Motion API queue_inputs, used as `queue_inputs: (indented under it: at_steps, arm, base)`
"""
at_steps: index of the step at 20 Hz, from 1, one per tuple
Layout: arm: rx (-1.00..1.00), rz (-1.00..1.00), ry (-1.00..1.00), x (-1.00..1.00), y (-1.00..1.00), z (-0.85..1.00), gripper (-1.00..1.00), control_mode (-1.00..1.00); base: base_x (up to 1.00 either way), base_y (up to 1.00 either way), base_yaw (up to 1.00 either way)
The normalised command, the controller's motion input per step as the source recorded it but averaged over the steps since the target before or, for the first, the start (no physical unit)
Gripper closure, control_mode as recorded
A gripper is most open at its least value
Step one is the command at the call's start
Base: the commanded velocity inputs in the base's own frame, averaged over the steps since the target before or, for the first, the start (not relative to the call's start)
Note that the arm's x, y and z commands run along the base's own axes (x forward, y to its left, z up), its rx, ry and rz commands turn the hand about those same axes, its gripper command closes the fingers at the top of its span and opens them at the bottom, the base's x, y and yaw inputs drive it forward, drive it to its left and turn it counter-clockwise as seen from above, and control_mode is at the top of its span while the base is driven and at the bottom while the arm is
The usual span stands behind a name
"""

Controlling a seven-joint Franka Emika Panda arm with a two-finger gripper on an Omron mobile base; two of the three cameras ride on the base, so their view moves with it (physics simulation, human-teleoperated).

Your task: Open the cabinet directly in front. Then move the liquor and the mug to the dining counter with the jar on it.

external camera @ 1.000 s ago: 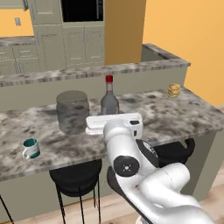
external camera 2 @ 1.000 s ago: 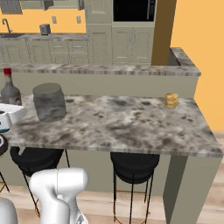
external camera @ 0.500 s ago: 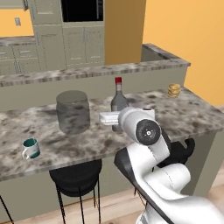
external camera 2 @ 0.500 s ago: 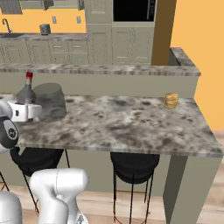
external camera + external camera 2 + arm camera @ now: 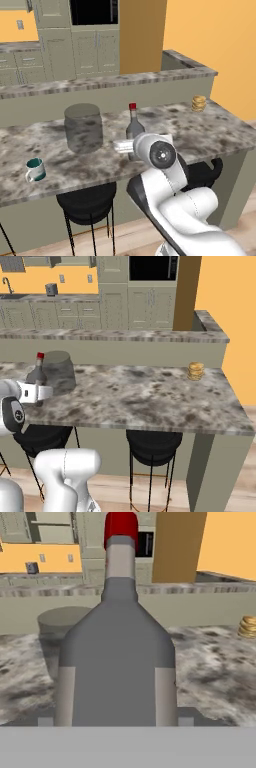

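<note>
My gripper (image 5: 131, 146) is shut on the liquor (image 5: 133, 124), a grey glass bottle with a red cap, held upright over the dining counter (image 5: 210, 131). The bottle's base is hidden behind my hand. The liquor (image 5: 117, 652) stands close between the fingertips in the hand view. From the right base view the gripper (image 5: 38, 392) and liquor (image 5: 38, 372) are at the counter's left. The jar (image 5: 83, 127) stands just left of the bottle. The white and teal mug (image 5: 36, 170) sits near the counter's front left edge. The cabinet is in view behind the counter.
A small golden stack (image 5: 199, 103) sits at the counter's far right. A raised ledge (image 5: 125, 80) runs behind the counter. Black stools (image 5: 152, 446) stand under its front edge. Tall cabinets and a wall oven (image 5: 152, 267) line the far wall.
The gripper has carried the liquor to the right along the counter, away from the jar, and lowered it. The jar and mug have not moved.
</note>
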Motion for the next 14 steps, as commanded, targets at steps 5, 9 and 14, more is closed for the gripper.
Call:
queue_inputs:
  at_steps: [5, 9, 14]
  arm:
    - [0.0, 0.02, -0.25, 0.83, -0.04, -0.58, 1.0, -1.0]
    - [0.0, 0.03, -0.27, 0.99, -0.09, -0.66, 1.0, -1.0]
    - [0.0, 0.06, -0.12, 0.68, -0.11, -0.35, 1.0, -1.0]
  base:
    - [0.0, 0.0, 0.0]
    - [0.0, 0.0, 0.0]
    - [0.0, 0.0, 0.0]
